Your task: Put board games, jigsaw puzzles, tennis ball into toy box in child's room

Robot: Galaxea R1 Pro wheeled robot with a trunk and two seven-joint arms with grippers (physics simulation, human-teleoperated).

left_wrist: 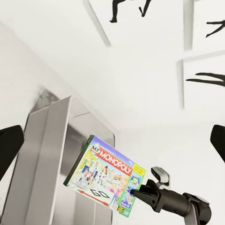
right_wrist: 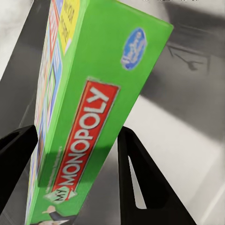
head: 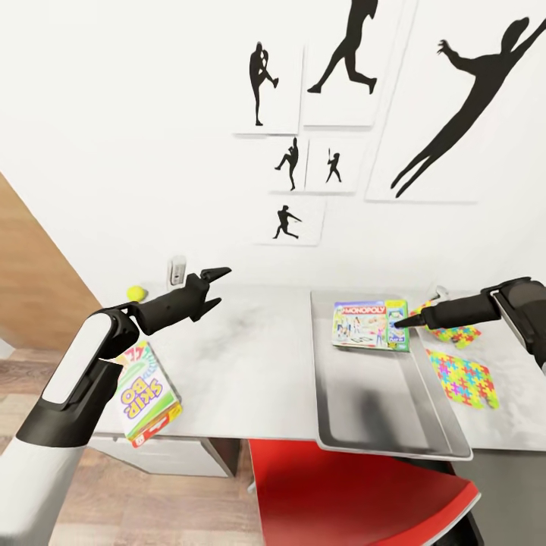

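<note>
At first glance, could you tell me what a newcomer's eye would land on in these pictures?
Probably the Monopoly box, pinched at its edge by the right gripper and held over the grey toy box on the table. Next, the black athlete silhouettes on the white wall behind, and the Skip-Bo box jutting over the table's near edge beside the left arm.

place: child's room, home | cues: Monopoly (head: 370, 324) at 1 o'clock, puzzles (head: 463, 378) at 2, athlete silhouette prints (head: 334, 106) on the wall at 12, wood floor (head: 174, 508)
</note>
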